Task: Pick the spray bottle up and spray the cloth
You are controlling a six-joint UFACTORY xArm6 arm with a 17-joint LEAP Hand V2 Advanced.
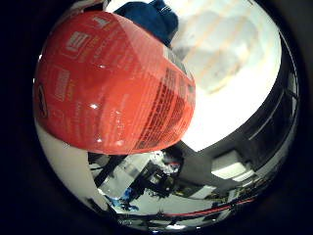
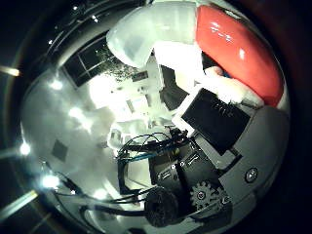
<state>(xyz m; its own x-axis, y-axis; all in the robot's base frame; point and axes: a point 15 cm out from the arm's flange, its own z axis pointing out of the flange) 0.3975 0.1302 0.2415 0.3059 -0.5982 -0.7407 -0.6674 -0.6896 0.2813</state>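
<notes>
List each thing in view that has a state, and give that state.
Bottle: red, close against the palm, off the table.
Cloth: blue, bunched, lying on the white table beyond the bottle.
Hand: fingers curled round the bottle.

1. The hand [image 2: 214, 146] is built of white and black parts.
2. A flat black rectangular panel sits in a white frame.
3. Below it: a small grey gear, a round black knob, a round screw on a grey plate.
</notes>
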